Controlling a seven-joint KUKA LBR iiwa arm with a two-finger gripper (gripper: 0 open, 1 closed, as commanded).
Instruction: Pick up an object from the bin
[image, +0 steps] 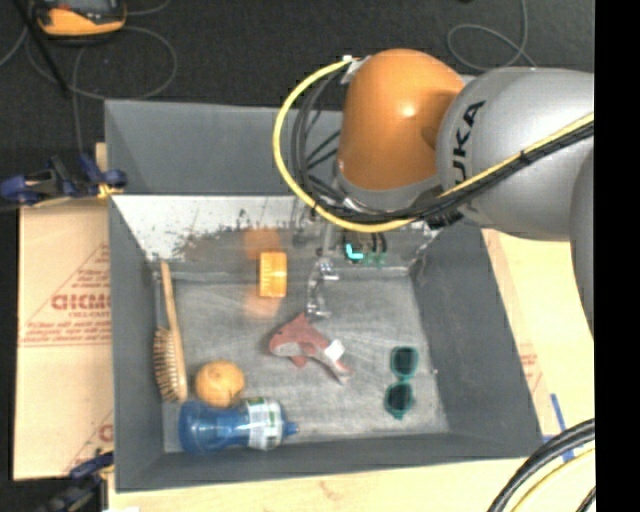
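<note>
Near the middle of the grey metal bin (130, 300), the claw (320, 296) hangs just above the upper edge of a flat pinkish-red toy with a white tag (298, 345); whether it is released or clenched I cannot tell. A small orange block (272, 274) lies just to the claw's left in the view and a pair of green plastic sunglasses (402, 382) sits toward the right wall. A wooden hairbrush (168, 352), a round orange fruit (219, 382) and a blue plastic bottle (232, 425) crowd the lower-left corner.
</note>
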